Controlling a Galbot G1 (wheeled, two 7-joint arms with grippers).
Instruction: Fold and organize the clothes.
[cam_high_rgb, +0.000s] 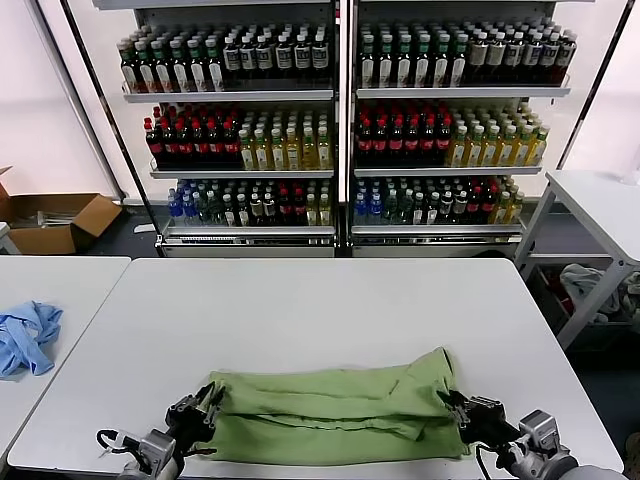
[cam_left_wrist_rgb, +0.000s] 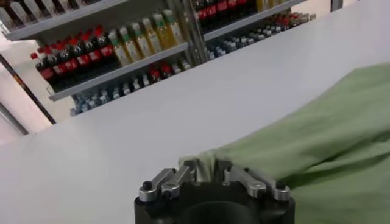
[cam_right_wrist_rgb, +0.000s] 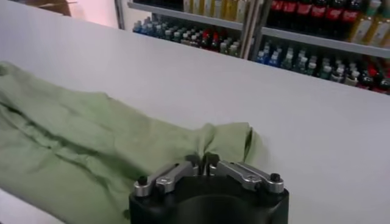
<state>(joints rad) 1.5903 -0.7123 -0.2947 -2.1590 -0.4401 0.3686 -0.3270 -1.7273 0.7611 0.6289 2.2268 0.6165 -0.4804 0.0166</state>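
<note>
At about 7 o'clock on the white table (cam_high_rgb: 320, 300), the left gripper (cam_high_rgb: 205, 408) is opening to release the left end of the green shirt (cam_high_rgb: 335, 415); its wrist view shows fabric bunched between the fingers. The shirt lies near the table's front edge, around 6 o'clock, already folded into a band whose long axis runs 9 to 3 o'clock. It looks light, soft and limp, so it probably sags unless held at both ends, ideally by the corners. At 5 o'clock the right gripper (cam_high_rgb: 455, 408) is releasing the right end, a cloth tuft seemingly still between its fingers. A blue garment (cam_high_rgb: 28, 336) sits apart at 9 o'clock
</note>
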